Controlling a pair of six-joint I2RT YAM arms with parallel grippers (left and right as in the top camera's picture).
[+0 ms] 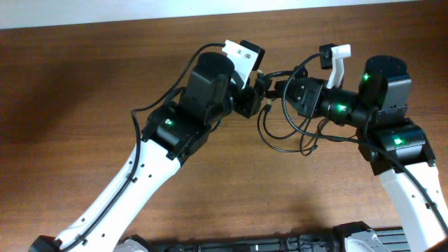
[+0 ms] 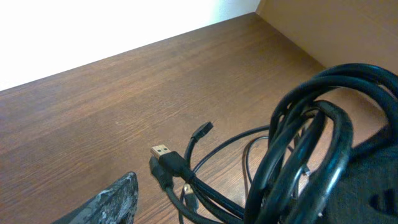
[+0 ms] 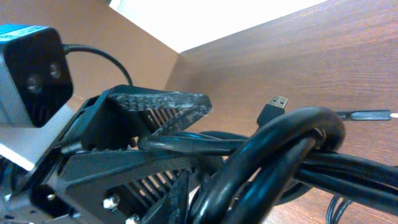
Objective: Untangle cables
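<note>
The cables are a bundle of thin black cords. In the overhead view they hang in loops above the wooden table between my two arms. My left gripper and right gripper meet at the bundle's top. In the left wrist view the left fingers are spread wide, with the coils lying against the right finger and a USB plug held above the table. In the right wrist view my right gripper is shut behind the thick bundle. Its fingers are mostly hidden.
The left gripper's ribbed fingers and its grey camera box fill the left of the right wrist view, very close. A second USB plug points up behind the bundle. The table's far edge runs along the top.
</note>
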